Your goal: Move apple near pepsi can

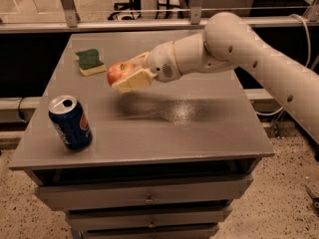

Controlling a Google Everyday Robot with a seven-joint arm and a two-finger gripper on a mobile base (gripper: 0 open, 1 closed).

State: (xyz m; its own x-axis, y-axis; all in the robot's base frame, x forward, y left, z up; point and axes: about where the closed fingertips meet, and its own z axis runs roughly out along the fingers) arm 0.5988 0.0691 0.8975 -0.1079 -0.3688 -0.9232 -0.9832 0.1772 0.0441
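Observation:
The red apple (118, 72) with yellowish patches is held in my gripper (127, 73), which is shut on it a little above the grey table (209, 128), left of the middle. The white arm reaches in from the right. The dark blue pepsi can (70, 122) stands upright near the table's front left corner, below and to the left of the apple, about one can height away from it.
A green-and-yellow sponge (91, 61) lies at the table's back left, just behind the apple. The table has drawers (144, 195) below its front edge. A metal rail (149, 24) runs behind the table.

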